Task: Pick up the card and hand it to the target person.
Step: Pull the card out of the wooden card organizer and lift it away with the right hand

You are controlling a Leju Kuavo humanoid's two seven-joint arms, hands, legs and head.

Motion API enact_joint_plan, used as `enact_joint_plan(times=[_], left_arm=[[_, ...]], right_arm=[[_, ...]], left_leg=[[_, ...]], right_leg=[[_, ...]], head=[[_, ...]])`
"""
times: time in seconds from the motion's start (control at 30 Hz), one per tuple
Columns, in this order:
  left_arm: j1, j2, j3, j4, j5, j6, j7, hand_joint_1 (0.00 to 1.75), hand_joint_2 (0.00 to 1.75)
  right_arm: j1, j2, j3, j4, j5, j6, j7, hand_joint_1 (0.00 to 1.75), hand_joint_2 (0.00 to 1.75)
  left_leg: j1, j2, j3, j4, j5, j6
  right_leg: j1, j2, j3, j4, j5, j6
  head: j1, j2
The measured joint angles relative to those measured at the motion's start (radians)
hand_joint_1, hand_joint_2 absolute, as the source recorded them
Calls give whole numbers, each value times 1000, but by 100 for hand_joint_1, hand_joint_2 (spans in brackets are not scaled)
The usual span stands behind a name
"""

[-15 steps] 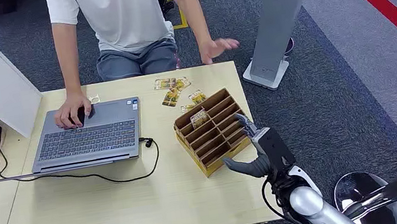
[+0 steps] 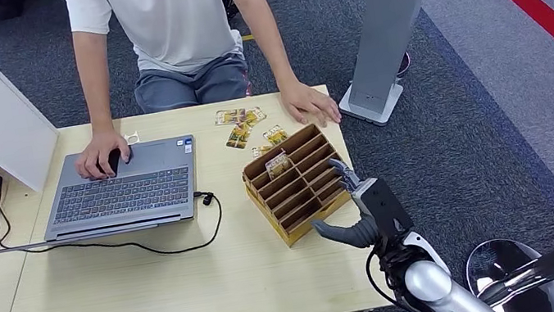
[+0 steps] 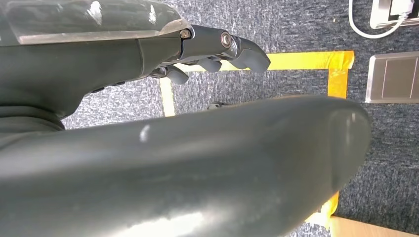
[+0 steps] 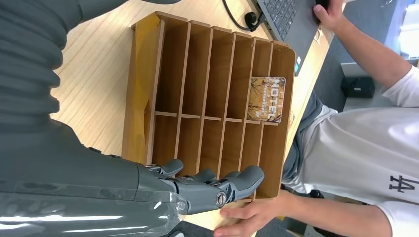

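1. The right hand [image 2: 366, 207] hovers with fingers spread, empty, beside the wooden card rack [image 2: 298, 182].
2. The hotel card [image 2: 278, 163] stands in a slot beyond its fingertips.
3. The person's hand [image 2: 311, 104] has dropped onto the table, not yet reaching to receive.

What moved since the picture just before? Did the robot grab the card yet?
The person's hand came down from the air onto the table's far corner. The robot took hold of nothing: its right hand stays empty beside the wooden rack, and the card still stands in its slot. The person's other hand stays on the laptop.
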Motion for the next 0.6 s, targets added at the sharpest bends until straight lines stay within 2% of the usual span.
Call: enact_joint_plan(times=[0.07, 0.17, 0.27, 0.4, 0.5, 0.6], left_arm=[[0, 0, 0, 0, 0, -1, 0, 0, 0], [0, 0, 0, 0, 0, -1, 0, 0, 0], [0, 0, 0, 0, 0, -2, 0, 0, 0], [0, 0, 0, 0, -3, -3, 0, 0, 0], [-1, 0, 0, 0, -12, -5, -2, 0, 0], [-5, 1, 0, 0, -24, -7, -6, 0, 0]], right_arm=[[0, 0, 0, 0, 12, -4, 2, 50, 175], [0, 0, 0, -6, 58, -19, 14, 41, 175], [-5, 0, 1, -17, 145, -38, 47, 51, 175], [-30, 0, 6, -43, 378, -47, 146, 53, 175], [-71, -2, 19, -69, 572, -18, 237, 56, 175], [-121, -4, 43, -89, 725, 38, 309, 46, 175]], left_leg=[[0, 0, 0, 0, 0, 0], [0, 0, 0, 0, 0, 0], [0, 0, 0, 0, 0, 0], [0, 0, 0, 0, 0, 0], [0, 0, 0, 0, 0, 0], [0, 0, 0, 0, 0, 0]], right_leg=[[0, 0, 0, 0, 0, 0], [0, 0, 0, 0, 0, 0], [0, 0, 0, 0, 0, 0], [0, 0, 0, 0, 0, 0], [0, 0, 0, 0, 0, 0], [0, 0, 0, 0, 0, 0]], head=[[0, 0], [0, 0], [0, 0], [0, 0], [0, 0], [0, 0]])
